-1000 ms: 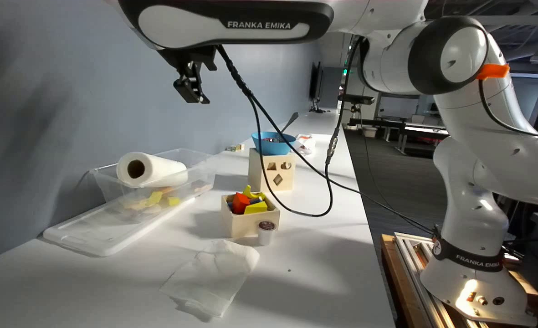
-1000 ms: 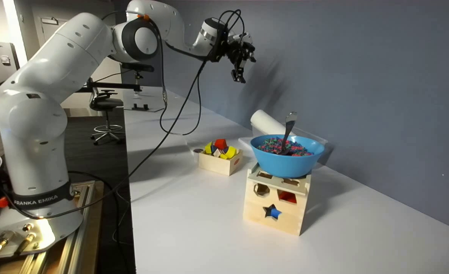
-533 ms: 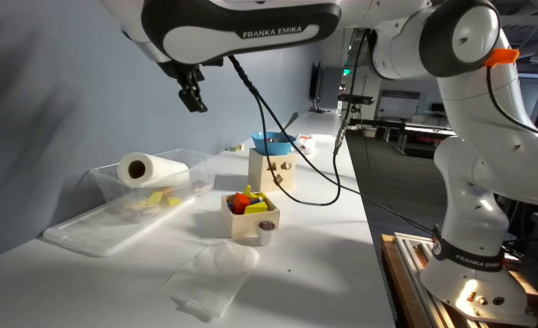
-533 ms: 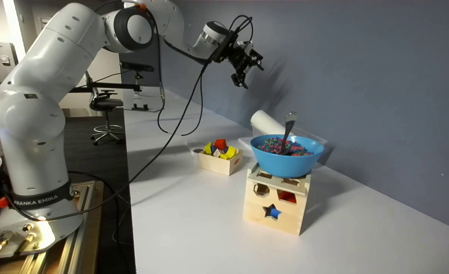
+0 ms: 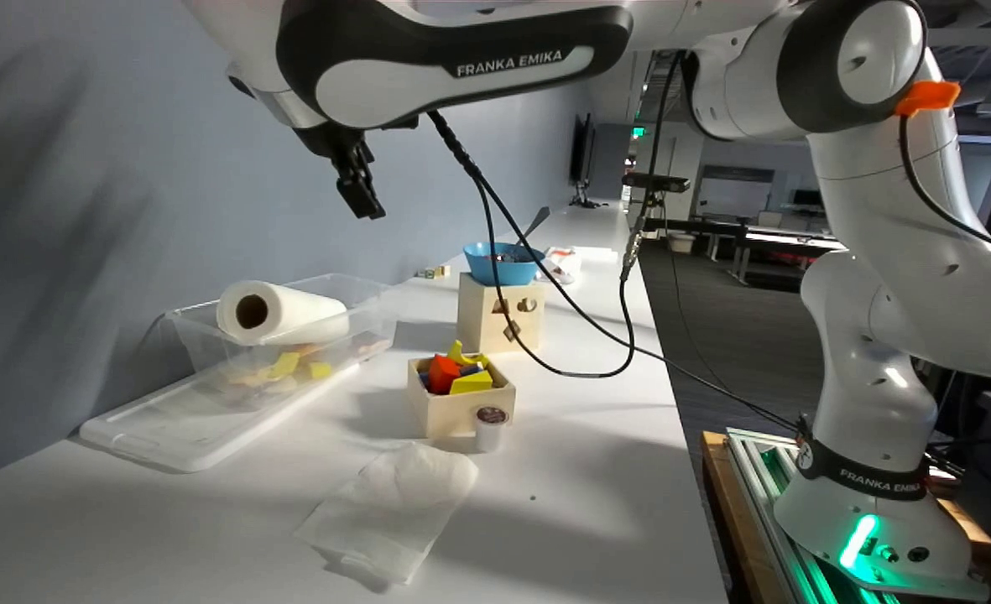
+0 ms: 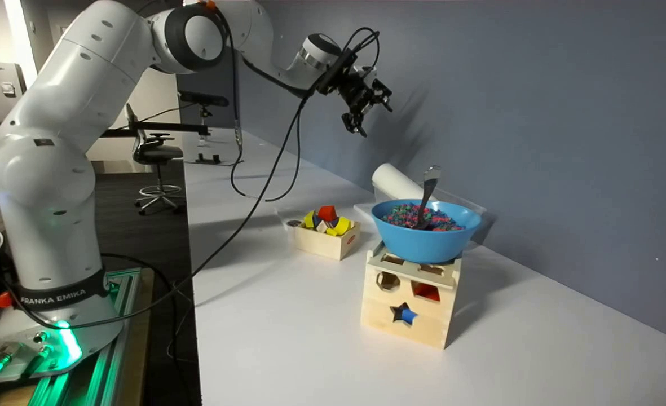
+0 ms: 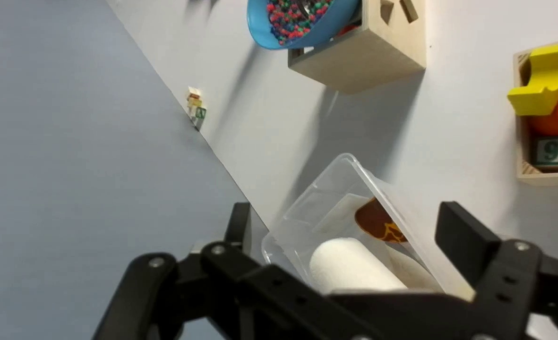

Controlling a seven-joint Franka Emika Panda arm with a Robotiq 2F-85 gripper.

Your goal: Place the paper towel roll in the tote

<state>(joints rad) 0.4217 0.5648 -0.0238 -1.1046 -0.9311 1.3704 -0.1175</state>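
Spread wide, with air between its tips, the gripper (image 7: 347, 229) hangs high over the table (image 5: 596, 520), well apart from the things on it. Nearest in an exterior view lies a crumpled paper sheet (image 5: 394, 503), then a small cup (image 5: 492, 429) just beside a wooden box (image 5: 453, 415). That box holds red, yellow and blue blocks (image 5: 472, 383), 1 of them marked 9 in the wrist view. Beyond, by the wall (image 5: 210, 184), the paper towel roll (image 5: 302, 315) lies tilted in the clear tote (image 5: 373, 317), its hollow end above the rim; yellow pieces (image 5: 319, 370) show through the plastic. Farther back, a blue bowl (image 6: 423, 242) of colored bits (image 6: 442, 220), with a spoon (image 6: 429, 183) in it, sits on a wooden cube (image 6: 403, 297).
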